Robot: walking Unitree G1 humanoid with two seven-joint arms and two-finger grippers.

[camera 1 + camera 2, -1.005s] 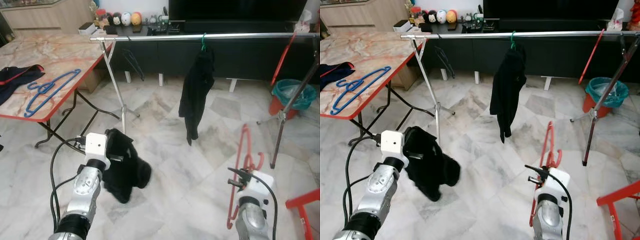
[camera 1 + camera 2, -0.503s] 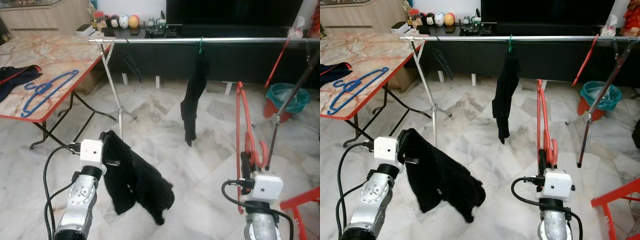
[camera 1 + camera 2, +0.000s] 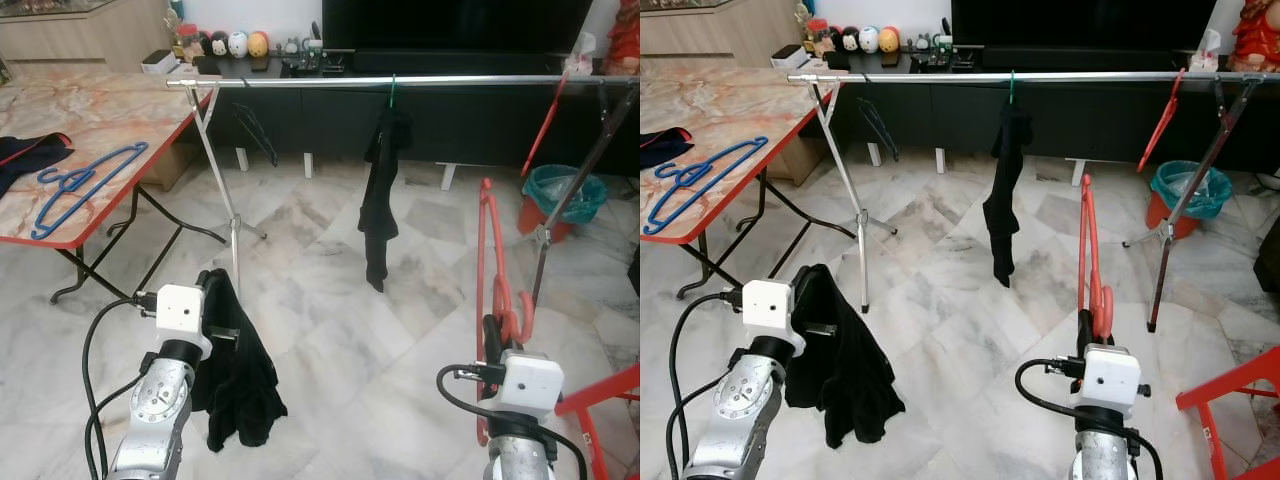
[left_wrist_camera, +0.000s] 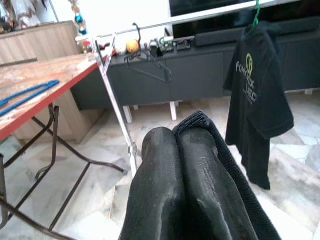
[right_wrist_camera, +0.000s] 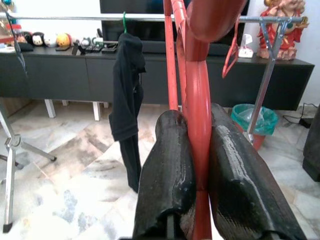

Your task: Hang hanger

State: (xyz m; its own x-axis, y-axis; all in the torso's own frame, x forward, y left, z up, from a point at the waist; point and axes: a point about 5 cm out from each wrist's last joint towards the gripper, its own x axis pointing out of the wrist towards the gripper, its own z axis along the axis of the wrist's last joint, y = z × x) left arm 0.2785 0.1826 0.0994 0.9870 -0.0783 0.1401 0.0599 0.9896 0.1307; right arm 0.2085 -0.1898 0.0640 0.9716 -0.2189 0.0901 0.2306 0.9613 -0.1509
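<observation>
On the marble floor (image 3: 330, 340) before the clothes rail (image 3: 400, 80), the right gripper (image 5: 197, 165) stays clamped on the red hanger (image 3: 492, 280), which has been raised and tilted more upright since a second ago, reaching both above and below the gripper. The left gripper (image 4: 177, 145) pinches a black garment (image 3: 238, 370) between closed fingers; the cloth, flung out sideways half a second ago, now droops straight down beside the left arm.

The teal bin (image 3: 563, 190) by the rail's right leg holds a liner; its contents cannot be made out.

A black T-shirt (image 3: 382, 195) on a green hanger (image 3: 393, 90) hangs near the middle of the rail, an empty dark hanger (image 3: 258, 125) near its left end and another red one (image 3: 545, 125) near its right end. On the red-edged table (image 3: 130, 110), a blue hanger (image 3: 85, 180) lies near the front edge, with dark clothing (image 3: 25, 155) at the left edge. A dark low cabinet (image 3: 320, 115) runs behind the rail, small figurines (image 3: 235, 43) on top.
</observation>
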